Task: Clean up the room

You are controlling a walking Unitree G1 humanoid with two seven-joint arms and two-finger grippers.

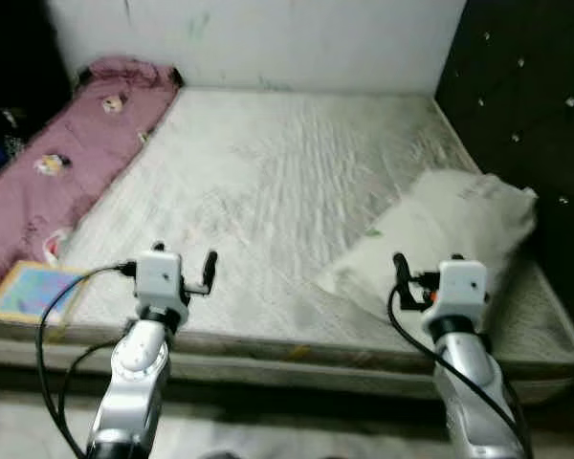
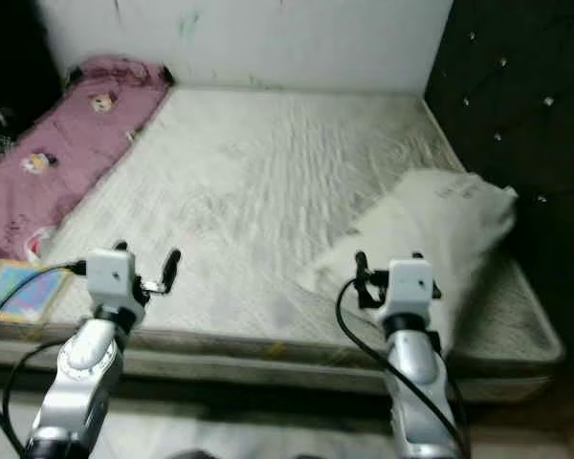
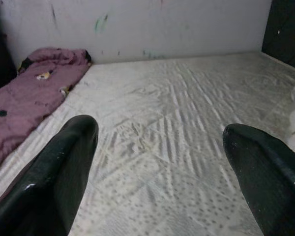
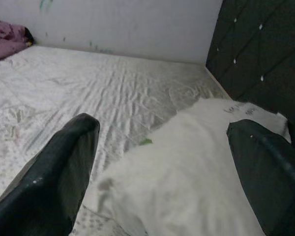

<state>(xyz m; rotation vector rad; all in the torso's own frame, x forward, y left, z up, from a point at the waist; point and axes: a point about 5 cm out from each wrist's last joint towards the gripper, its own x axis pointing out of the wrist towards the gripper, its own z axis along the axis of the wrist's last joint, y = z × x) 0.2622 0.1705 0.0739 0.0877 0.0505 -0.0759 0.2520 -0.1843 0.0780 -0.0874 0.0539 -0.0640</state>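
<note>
— Bare and wrinkled, the white quilted mattress (image 1: 268, 182) was seen against a pale wall, with a dark tufted headboard (image 1: 526, 105) along the robot's right. What was to be tidied?

— One rumpled white pillow (image 1: 440, 234) was found on the mattress's right side, near the headboard. It was judged the likeliest first object.

— Which way was it laid from the fingers?

— It was placed directly ahead of the right gripper (image 4: 162, 167), whose two black fingers (image 4: 64, 162) were held wide apart and empty. Its long axis was run diagonally, from the near edge toward the headboard. The right arm was clearly the nearer.

— And the left?

— The left gripper (image 3: 160, 167) was likewise spread open, with only mattress before it.

— What else was counted?

— One long pink patterned blanket (image 1: 67, 163) was laid along the left edge, and one flat colourful book (image 1: 33, 292) at the near left corner.
</note>
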